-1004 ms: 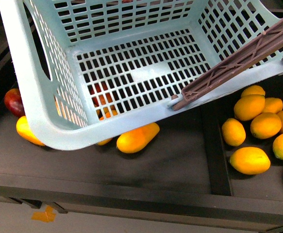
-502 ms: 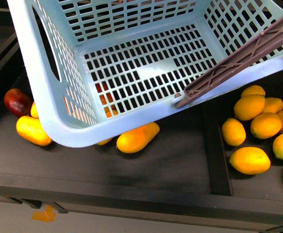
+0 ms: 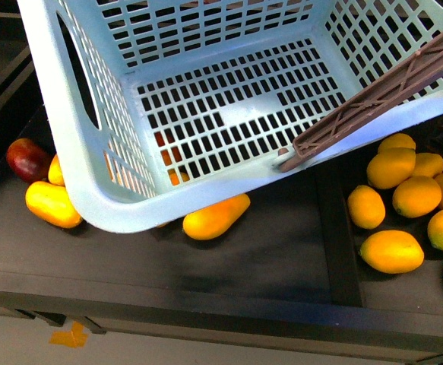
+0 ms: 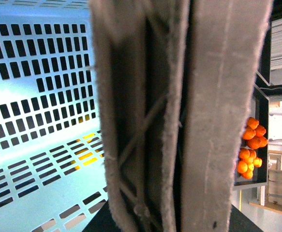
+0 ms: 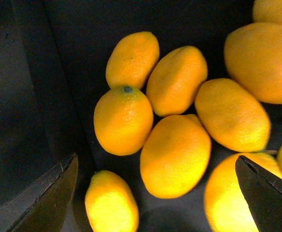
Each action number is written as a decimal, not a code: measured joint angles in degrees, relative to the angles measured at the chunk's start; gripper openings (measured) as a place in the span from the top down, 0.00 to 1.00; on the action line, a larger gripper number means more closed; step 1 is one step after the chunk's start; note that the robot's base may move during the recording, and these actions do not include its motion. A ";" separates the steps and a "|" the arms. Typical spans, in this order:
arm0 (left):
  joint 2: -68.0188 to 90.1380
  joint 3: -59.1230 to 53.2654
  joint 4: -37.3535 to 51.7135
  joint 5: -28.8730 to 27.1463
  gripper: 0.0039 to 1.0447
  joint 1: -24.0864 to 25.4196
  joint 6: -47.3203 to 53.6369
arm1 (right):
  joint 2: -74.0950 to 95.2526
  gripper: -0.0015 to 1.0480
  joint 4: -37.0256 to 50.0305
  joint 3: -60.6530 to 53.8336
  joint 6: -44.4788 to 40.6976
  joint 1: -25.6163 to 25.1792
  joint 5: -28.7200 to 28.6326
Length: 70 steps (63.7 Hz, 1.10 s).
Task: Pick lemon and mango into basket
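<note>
Right gripper [image 5: 155, 163], jaws apart, hangs seemingly just above the lemons [image 5: 124, 119].

Basket [image 3: 73, 163]: shifted rightward, near corner drawn closer to central mango [image 3: 215, 216]. Oval yellow fruit [image 3: 52, 204], well left of central mango: formerly half under rim, now fully exposed. Smaller yellow fruit [image 3: 55, 170], likewise left: newly uncovered.

Matt slotted plastic basket [image 3: 68, 163], glossy mango [image 3: 215, 217].

The basket [image 3: 69, 163] tilts above the mango [image 3: 215, 217], lemons [image 3: 392, 251] lying right of it.
</note>
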 joint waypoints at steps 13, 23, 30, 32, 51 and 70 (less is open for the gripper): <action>0.00 0.00 0.00 0.09 0.84 -0.02 -0.02 | 6.75 0.08 -4.96 6.23 7.32 3.19 1.53; 0.00 0.00 0.00 0.13 0.84 -0.02 0.00 | 8.02 0.08 -6.29 6.82 10.10 3.65 2.84; 0.00 0.02 0.00 0.09 0.84 0.00 0.00 | 8.00 0.08 -6.71 6.60 11.52 3.58 3.13; 0.00 0.02 0.00 0.00 0.84 0.00 0.02 | 8.00 0.08 -6.38 6.23 11.69 3.58 3.17; 0.04 0.02 0.00 0.00 0.84 0.00 -0.02 | 10.84 0.08 -8.15 9.11 14.05 4.28 3.96; 0.04 0.02 0.00 0.00 0.84 -0.02 -0.02 | 14.49 0.08 -11.80 16.35 14.29 4.11 5.60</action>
